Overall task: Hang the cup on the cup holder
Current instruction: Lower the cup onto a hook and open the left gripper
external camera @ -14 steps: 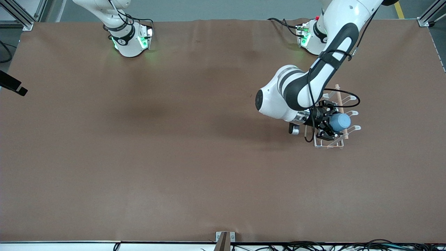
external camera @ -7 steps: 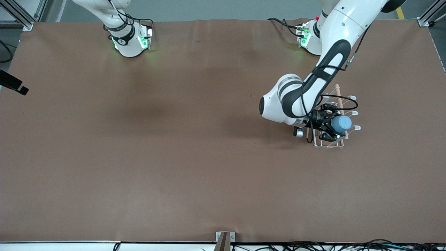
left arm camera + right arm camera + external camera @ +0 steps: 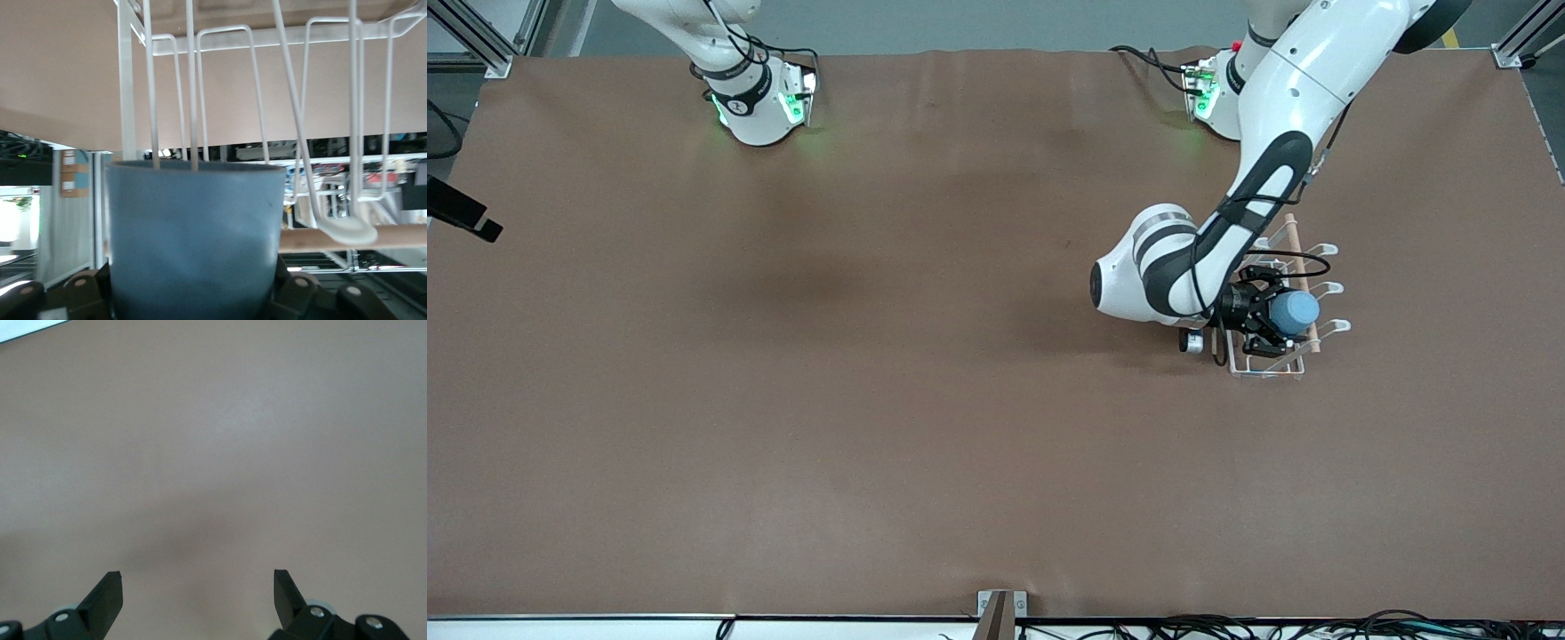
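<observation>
The light-blue cup [image 3: 1295, 311] sits over the white wire cup holder [image 3: 1261, 370] at the left arm's end of the table. My left gripper [image 3: 1273, 313] is opening around the cup, reaching in sideways. In the left wrist view the cup [image 3: 193, 227] fills the space between the jaws of the left gripper [image 3: 193, 288], and two wires of a cup holder prong [image 3: 170, 80] run into its mouth. The rod [image 3: 400, 237] passes beside it. My right gripper [image 3: 198, 577] hangs open over bare table, holding nothing; that arm waits.
Brown cloth covers the table [image 3: 871, 356]. A black object [image 3: 461, 215] juts in at the right arm's end. A metal bracket [image 3: 1001, 608] and cables lie along the edge nearest the front camera. The other prongs [image 3: 1325, 289] of the cup holder are bare.
The left arm has come down over the cup holder, bringing the cup lower onto the prong. The right arm has not moved.
</observation>
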